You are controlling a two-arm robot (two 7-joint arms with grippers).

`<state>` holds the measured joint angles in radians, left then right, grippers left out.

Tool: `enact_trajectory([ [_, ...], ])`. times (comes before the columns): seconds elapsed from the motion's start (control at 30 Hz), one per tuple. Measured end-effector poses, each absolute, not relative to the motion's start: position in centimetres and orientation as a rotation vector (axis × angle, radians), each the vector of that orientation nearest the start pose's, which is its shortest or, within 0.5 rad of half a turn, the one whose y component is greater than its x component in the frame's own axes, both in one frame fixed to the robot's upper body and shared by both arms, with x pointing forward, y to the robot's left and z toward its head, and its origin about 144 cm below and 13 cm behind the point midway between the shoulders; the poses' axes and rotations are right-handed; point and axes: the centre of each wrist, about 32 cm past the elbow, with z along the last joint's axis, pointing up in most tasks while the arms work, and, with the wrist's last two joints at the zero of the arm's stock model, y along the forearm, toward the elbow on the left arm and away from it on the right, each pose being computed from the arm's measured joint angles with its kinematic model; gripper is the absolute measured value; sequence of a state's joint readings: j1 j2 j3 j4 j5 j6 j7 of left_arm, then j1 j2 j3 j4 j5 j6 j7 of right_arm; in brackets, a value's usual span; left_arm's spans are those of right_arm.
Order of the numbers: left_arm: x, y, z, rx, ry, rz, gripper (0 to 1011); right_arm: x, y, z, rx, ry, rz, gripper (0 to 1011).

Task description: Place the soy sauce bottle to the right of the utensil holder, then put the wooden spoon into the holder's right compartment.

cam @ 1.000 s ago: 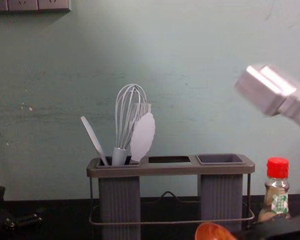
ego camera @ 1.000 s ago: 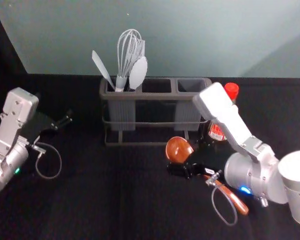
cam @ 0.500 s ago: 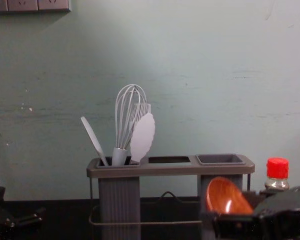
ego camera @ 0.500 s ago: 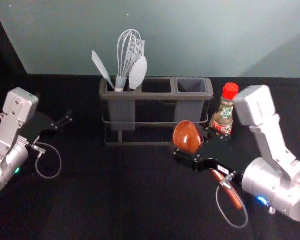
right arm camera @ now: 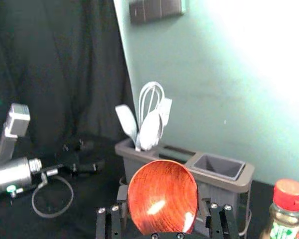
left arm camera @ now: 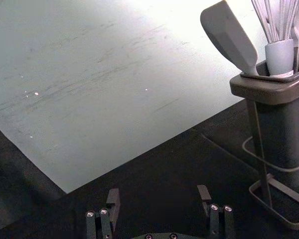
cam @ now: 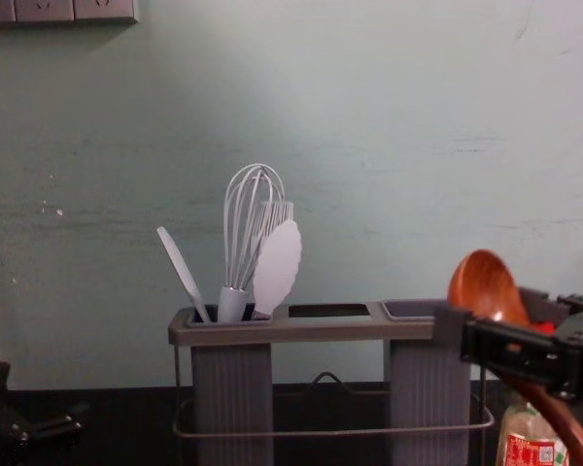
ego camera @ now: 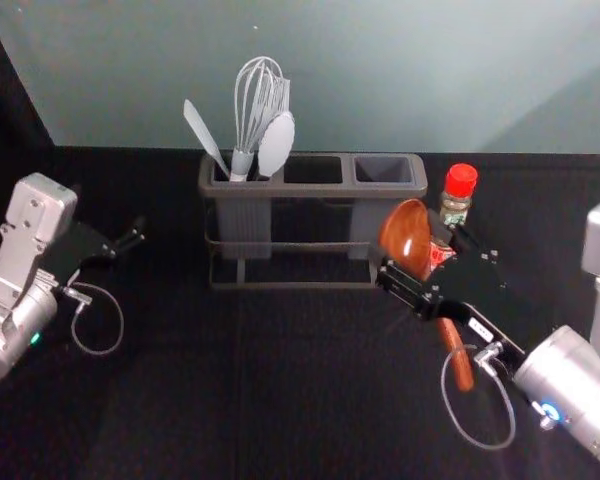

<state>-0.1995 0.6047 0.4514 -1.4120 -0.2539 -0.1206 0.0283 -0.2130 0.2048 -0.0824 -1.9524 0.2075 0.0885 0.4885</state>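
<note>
A: Surface?
B: Black cloth (ego camera: 180, 400), matte, faint creases running through it. Utensil holder (ego camera: 315, 193) stands on it, before the wall (cam: 369, 126).

A: Room?
B: Wall is pale grey-green, with scuff lines and small chipped spots. Socket panel (cam: 58, 10) high at the chest view's left edge. In the right wrist view, a dark curtain (right arm camera: 50, 64) hangs in folds beside the wall.

A: Pincer states?
B: Right gripper (ego camera: 418, 260): fingers far apart, gripping the wooden spoon (ego camera: 407, 238) by the bowl. It is in front of the holder's right end. Left gripper (ego camera: 110, 215): fingers wide apart, low over the cloth, to the left of the holder.

A: Spoon attitude?
B: Bowl up, handle slanting down. It is outside the holder; right compartment (ego camera: 383, 170) lies just behind and to the left of the bowl.

A: Soy sauce bottle (ego camera: 460, 183)?
B: Upright on the cloth, just right of the holder, red cap on, partly hidden by the right gripper.

A: Holder contents?
B: Left compartment (ego camera: 242, 225) bears a whisk (ego camera: 260, 90), a pale spatula (ego camera: 202, 132) and a pale, broad-headed utensil (ego camera: 277, 145).
</note>
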Motion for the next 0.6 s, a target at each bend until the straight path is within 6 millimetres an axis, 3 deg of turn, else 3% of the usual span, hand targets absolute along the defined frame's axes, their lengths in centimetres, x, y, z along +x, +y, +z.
enact_trajectory([
  [0.6,48.9,31.0,114.0,0.304,-0.285,1.248,1011,39.5,-24.7,117.0,0.232,-0.076,-0.917,838],
])
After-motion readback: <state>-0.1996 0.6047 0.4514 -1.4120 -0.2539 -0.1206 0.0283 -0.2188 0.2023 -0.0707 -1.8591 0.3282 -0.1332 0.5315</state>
